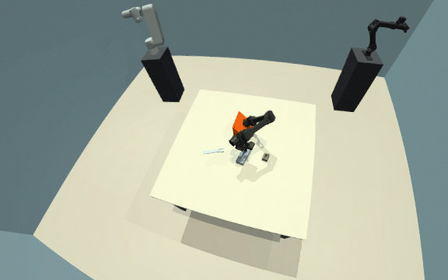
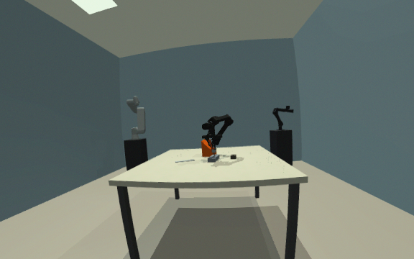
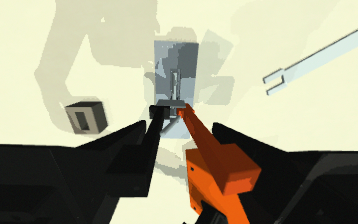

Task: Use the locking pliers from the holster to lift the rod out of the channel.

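Observation:
My gripper (image 1: 246,148) (image 2: 213,145) (image 3: 179,125) points down and is shut on the locking pliers (image 2: 214,151) (image 3: 200,140). One handle is black and the other orange-red, and they stand spread between the fingers. The grey head of the pliers is over the near part of the channel block (image 1: 240,158) (image 2: 213,158) (image 3: 162,55), a blue-grey slab. How deep the jaws sit, and how far they are open, cannot be told. The rod (image 3: 175,80) shows as a thin light strip in the slot. Its near end is hidden by the pliers.
A small brown-grey hollow block (image 1: 265,157) (image 2: 233,157) (image 3: 93,117), apparently the holster, stands beside the channel block. A pale forked flat tool (image 1: 212,151) (image 2: 185,161) (image 3: 325,56) lies on the other side. An orange stand (image 1: 239,124) (image 2: 206,149) (image 3: 220,192) is behind.

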Robot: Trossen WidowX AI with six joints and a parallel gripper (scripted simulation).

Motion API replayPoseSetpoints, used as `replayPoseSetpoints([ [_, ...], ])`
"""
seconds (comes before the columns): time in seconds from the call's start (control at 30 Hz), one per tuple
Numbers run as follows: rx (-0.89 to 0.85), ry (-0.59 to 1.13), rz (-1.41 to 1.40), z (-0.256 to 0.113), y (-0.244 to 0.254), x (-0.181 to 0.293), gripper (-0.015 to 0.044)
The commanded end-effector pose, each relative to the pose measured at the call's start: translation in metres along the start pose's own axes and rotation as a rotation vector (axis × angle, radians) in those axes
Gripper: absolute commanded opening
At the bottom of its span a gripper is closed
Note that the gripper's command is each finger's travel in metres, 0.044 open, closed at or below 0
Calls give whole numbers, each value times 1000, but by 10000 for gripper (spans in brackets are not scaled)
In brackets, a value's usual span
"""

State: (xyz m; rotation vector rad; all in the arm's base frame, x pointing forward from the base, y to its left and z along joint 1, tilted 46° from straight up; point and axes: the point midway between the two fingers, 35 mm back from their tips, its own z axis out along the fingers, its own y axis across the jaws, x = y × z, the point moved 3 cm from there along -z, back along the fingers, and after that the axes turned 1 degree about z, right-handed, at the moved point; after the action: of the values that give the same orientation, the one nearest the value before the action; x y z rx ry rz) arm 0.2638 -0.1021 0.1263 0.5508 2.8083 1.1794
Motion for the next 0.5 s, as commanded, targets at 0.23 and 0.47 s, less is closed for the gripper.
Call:
replayPoseSetpoints([
  [0.23, 1, -8, -4, -3, 0, -2, 318],
  [0.47, 1, -8, -4, -2, 0, -1, 318],
])
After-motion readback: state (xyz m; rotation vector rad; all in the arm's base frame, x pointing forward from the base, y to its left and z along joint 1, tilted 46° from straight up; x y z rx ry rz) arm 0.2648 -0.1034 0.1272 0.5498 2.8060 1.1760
